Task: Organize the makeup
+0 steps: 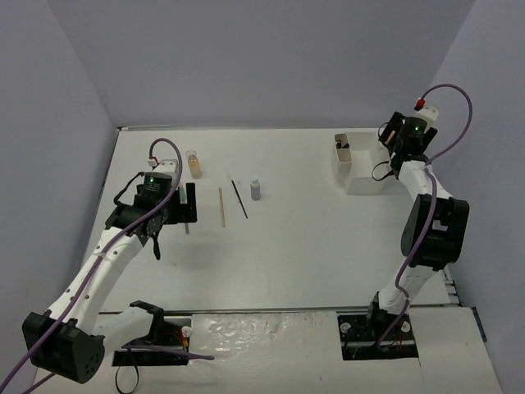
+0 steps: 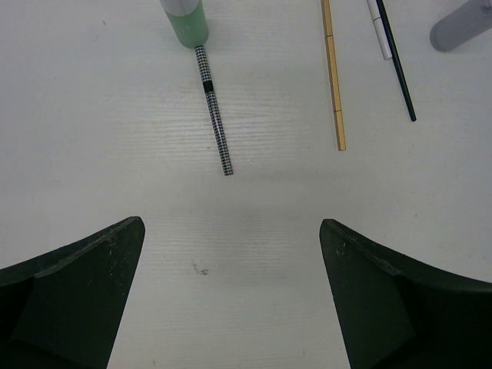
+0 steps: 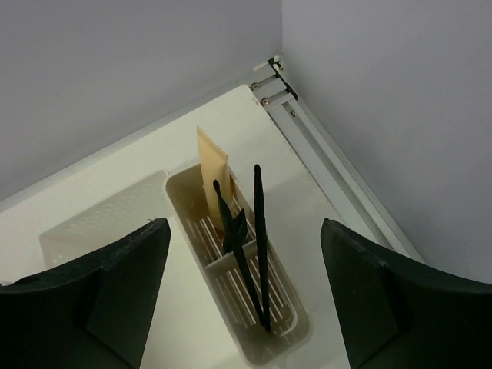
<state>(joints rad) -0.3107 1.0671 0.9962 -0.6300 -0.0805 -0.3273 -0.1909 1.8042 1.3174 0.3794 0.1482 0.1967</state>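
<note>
Top external view: on the white desk (image 1: 312,246), the left gripper (image 1: 187,207) is raised over the left part with its fingers spread and nothing between them. Beside it to the right lie a tan stick (image 1: 221,207) and a thin black brush (image 1: 239,199), roughly parallel and apart. An amber bottle (image 1: 193,164) stands behind the gripper, and a grey-purple bottle (image 1: 256,190) stands just right of the brush. Far off at the back right sits a white box (image 1: 358,176), with dark things in its left end. The right gripper (image 1: 394,134) is raised at the box's right side.

Left wrist view: the left gripper (image 2: 232,231) is wide open over bare desk, both fingers (image 2: 69,292) clear of everything. Ahead lies a checkered pencil (image 2: 213,108), its far end touching the foot of a green bottle (image 2: 184,19). To the right are the tan stick (image 2: 334,73), then the black brush (image 2: 398,65), and the grey-purple bottle (image 2: 461,27) at the frame's corner.

Right wrist view: the right gripper (image 3: 244,254) is open above the white box (image 3: 175,196), holding nothing. In the box's narrow slotted compartment a tan flat piece (image 3: 211,173) stands at the far end, and two black pencils (image 3: 260,231) lean across it, tips up. Something small and dark sits between them, but I cannot tell what it is.
</note>
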